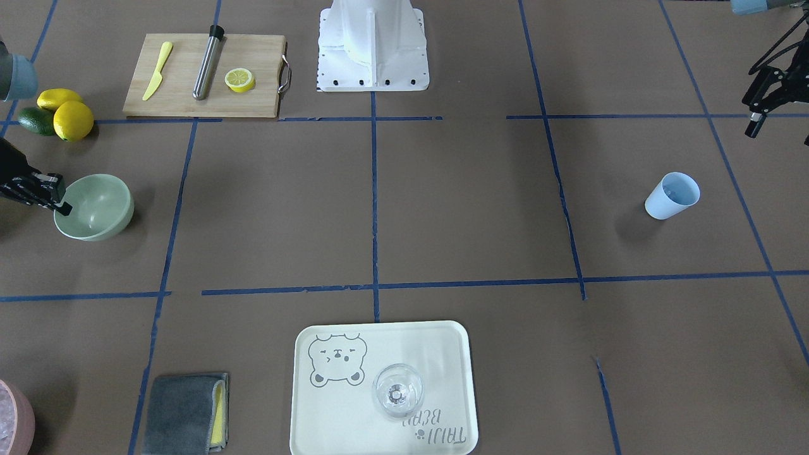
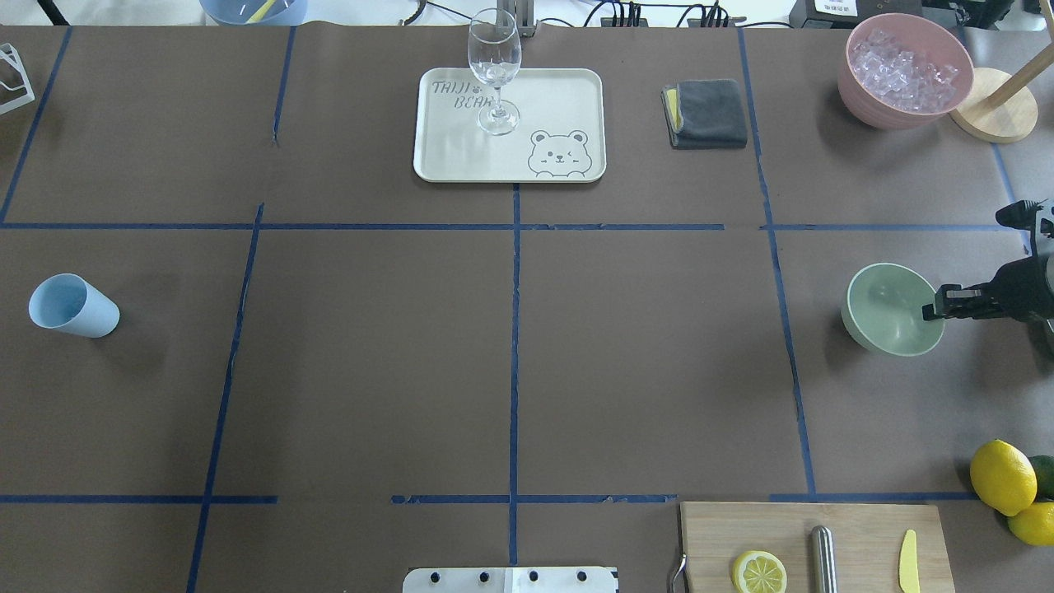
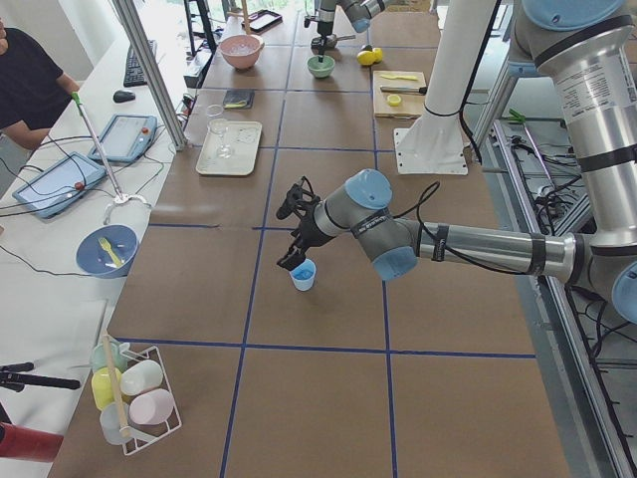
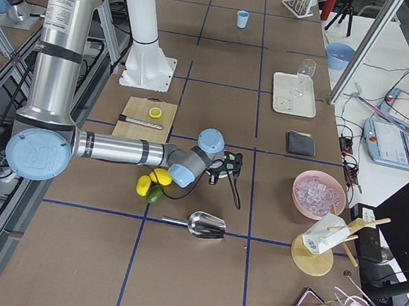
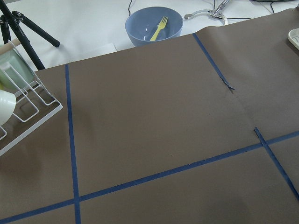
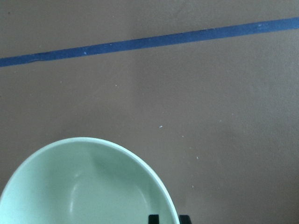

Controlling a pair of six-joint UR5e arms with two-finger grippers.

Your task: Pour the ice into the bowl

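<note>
The pale mint-green bowl (image 2: 888, 306) sits at the table's right side and looks empty; it also shows in the front view (image 1: 98, 205) and the right wrist view (image 6: 88, 186). My right gripper (image 2: 935, 312) is shut on the bowl's rim, one finger inside and one outside (image 6: 168, 218). The light blue cup (image 2: 72, 306) stands on the left side. My left gripper (image 3: 295, 261) hovers just above the cup; it is open. Clear ice cubes show in the pink bowl; the cup's inside is too small to read.
A pink bowl (image 2: 856, 82) of clear ice cubes stands far right. A tray (image 2: 461, 156) holds a clear glass (image 2: 495, 70), with a grey cloth (image 2: 706, 114) beside it. Lemons (image 2: 1002, 476) and a cutting board (image 2: 856, 527) lie near the robot. A metal scoop (image 4: 207, 226) lies at the right end.
</note>
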